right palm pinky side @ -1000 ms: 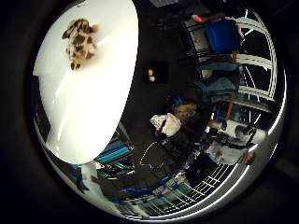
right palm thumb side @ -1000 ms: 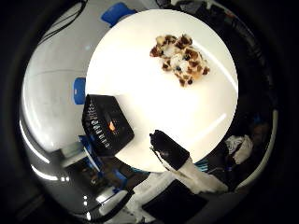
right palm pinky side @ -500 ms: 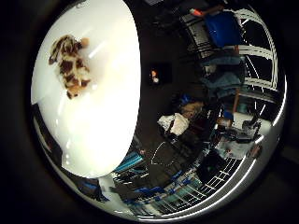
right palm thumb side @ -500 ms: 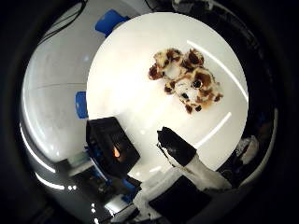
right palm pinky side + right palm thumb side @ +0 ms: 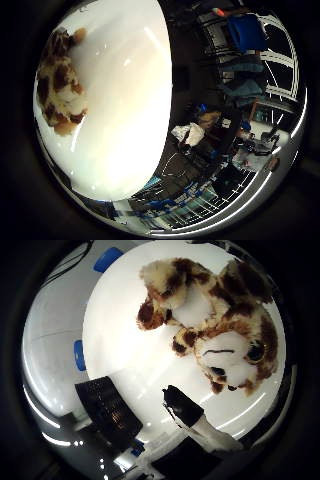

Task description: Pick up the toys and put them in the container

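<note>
Plush toy (image 5: 215, 325) lies on white worktop (image 5: 125, 115) close under robot hand (image 5: 192, 415), finger extended, not gripping; looks soft, light, squashy, best grabbed around body.

You're in a lab or workshop kind of room, not a home. Your round white worktop (image 5: 130, 100) sits on a dark floor (image 5: 50, 355), with blue chairs (image 5: 248, 31), cluttered desks and metal racking (image 5: 270, 60) behind it, plus a black mesh crate (image 5: 107, 407) standing on the worktop near its edge.
</note>
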`<state>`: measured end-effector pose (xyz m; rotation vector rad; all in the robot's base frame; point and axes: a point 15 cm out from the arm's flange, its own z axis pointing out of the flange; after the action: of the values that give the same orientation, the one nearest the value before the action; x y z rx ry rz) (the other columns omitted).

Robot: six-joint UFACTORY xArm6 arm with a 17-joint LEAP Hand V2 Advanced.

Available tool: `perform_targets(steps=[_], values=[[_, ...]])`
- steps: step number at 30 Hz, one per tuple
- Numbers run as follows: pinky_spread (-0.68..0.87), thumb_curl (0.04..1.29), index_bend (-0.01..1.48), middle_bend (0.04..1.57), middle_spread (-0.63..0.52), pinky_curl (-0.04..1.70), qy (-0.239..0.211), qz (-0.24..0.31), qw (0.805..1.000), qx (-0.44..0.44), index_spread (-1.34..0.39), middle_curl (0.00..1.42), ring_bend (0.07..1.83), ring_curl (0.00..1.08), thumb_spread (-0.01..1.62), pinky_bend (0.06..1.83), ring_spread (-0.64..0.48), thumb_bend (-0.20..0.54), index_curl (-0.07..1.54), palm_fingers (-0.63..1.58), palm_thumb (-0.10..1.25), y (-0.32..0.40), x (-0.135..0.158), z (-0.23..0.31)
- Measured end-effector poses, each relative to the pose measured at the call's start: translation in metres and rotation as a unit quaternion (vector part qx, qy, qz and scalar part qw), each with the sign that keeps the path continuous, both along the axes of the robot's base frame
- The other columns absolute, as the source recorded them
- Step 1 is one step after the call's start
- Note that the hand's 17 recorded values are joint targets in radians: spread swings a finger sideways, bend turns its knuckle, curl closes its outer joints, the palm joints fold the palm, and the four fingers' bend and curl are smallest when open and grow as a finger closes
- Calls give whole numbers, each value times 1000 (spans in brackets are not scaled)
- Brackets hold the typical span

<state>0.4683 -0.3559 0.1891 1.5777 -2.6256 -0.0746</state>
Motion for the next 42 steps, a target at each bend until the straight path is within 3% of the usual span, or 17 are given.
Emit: perform_targets(steps=[10, 25, 31, 34, 39, 41, 42], values=[[424, 308, 145, 315, 43, 285, 26, 29, 998, -56, -191, 357, 463, 260, 1103, 522, 191, -19, 243, 126, 611, 1, 9, 2], [383, 317, 135, 330, -4, 280, 53, 43, 996, -63, -193, 365, 562, 274, 1094, 541, 142, -20, 242, 205, 639, 10, 6, -12], [132, 324, 154, 493, -154, 265, 62, 45, 995, -66, -245, 417, 768, 319, 1095, 585, -60, -19, 240, 416, 668, 9, 2, -12], [-40, 329, 144, 504, -203, 276, 80, 46, 994, -64, -280, 422, 869, 335, 1095, 731, -150, -19, 236, 554, 685, 9, -7, -12], [-466, 333, 164, 672, -290, 333, 99, 53, 991, -67, -358, 494, 1047, 399, 1093, 1015, -285, -20, 226, 1037, 703, 11, -14, -8], [-523, 339, 268, 784, -286, 354, 99, 53, 991, -66, -395, 550, 1092, 440, 1094, 1013, -282, -17, 293, 1269, 721, 11, -14, -6], [-520, 343, 311, 819, -280, 365, 102, 53, 991, -65, -402, 564, 1098, 447, 1095, 1026, -278, -13, 316, 1284, 733, 12, -16, -6]])
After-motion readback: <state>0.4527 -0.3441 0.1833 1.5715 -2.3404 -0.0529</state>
